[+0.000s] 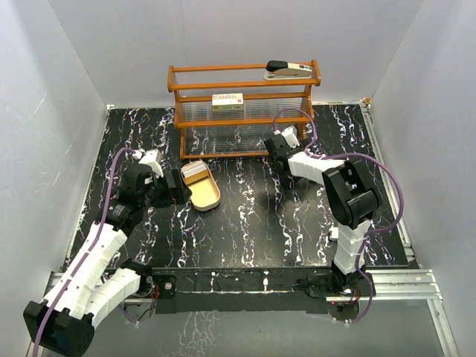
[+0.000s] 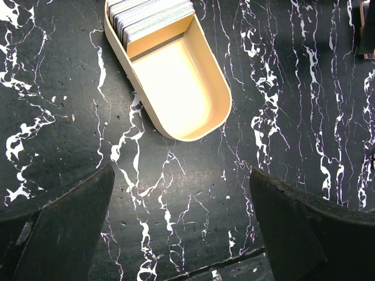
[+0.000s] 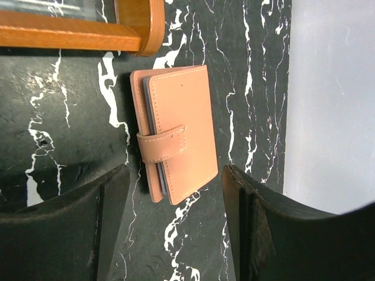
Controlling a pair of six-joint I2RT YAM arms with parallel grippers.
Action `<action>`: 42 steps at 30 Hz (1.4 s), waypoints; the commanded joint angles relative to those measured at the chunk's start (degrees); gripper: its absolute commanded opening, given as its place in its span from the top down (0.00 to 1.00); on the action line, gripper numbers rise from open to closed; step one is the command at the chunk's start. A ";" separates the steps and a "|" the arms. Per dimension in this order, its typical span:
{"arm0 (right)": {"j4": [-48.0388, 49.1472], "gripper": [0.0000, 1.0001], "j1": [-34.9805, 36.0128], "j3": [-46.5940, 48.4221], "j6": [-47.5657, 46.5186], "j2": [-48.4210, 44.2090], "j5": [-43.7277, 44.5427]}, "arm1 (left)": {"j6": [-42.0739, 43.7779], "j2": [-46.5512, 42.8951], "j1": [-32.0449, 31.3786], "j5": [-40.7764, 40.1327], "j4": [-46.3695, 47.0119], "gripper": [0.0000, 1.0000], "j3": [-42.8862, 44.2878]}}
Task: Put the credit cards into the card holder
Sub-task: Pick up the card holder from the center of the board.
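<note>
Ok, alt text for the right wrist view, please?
A closed tan card holder, tab folded over its front, lies flat on the black marbled table, its near end between the tips of the right arm's two open fingers. A wooden rack's corner shows top left, a white wall on the right.

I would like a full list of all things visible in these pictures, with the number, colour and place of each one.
credit cards: one stack, pale edges, at one end of the tray
tray: one, light wood, table's left half
card holder: one, reddish-tan, closed by its tab, beside the rack's foot
rack: one, brown wood, back centre
stapler: one, black and grey, on the rack's top
box: one, cream, rack's middle shelf
table: one, black, white veins
left fingers: two, black, open, near the tray
right fingers: two, black, open, either side of the card holder
</note>
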 commanded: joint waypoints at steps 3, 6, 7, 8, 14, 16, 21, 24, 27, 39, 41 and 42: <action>1.16 0.40 -1.26 -0.92 -0.30 2.43 0.22 | 0.32 -1.63 0.31 -1.97 -0.43 0.01 1.42; 1.39 0.42 -1.60 -1.61 0.25 3.56 -0.82 | 0.49 -2.08 0.31 -2.24 -0.31 0.01 1.54; 1.23 0.43 -1.70 -1.76 0.59 4.17 -0.65 | 0.49 -2.17 0.31 -2.41 -0.45 0.01 1.54; 1.02 0.45 -1.84 -1.87 0.91 4.94 -0.26 | 0.50 -2.32 0.31 -2.74 -0.59 0.01 1.66; -0.96 0.62 -2.05 -0.99 0.67 7.51 2.81 | 0.24 -3.50 0.31 -3.02 -0.58 0.01 1.31; -0.99 0.66 -2.14 -0.92 0.48 7.64 3.00 | 0.15 -3.35 0.31 -3.21 -0.79 0.01 1.29; -1.03 0.87 -2.22 -0.69 -0.17 8.00 2.48 | 0.19 -3.34 0.30 -2.08 -0.30 0.01 0.80; -1.49 1.00 -2.23 0.82 0.12 7.92 0.67 | 1.31 -2.33 0.26 2.36 2.40 0.01 0.02; -3.82 1.00 -1.99 1.98 2.06 7.36 -1.37 | 0.87 0.00 0.31 3.62 2.09 0.02 0.48; -14.18 1.00 4.53 2.10 12.08 -6.30 -12.29 | 2.50 -0.37 0.31 11.83 4.91 0.06 -1.24; -14.81 1.00 7.02 1.81 13.33 -8.98 -14.69 | 1.92 -0.77 0.30 14.03 5.68 0.07 -2.02; -15.28 1.00 8.42 1.72 13.98 -9.54 -15.63 | 1.45 -0.79 0.31 14.91 5.68 0.08 -2.26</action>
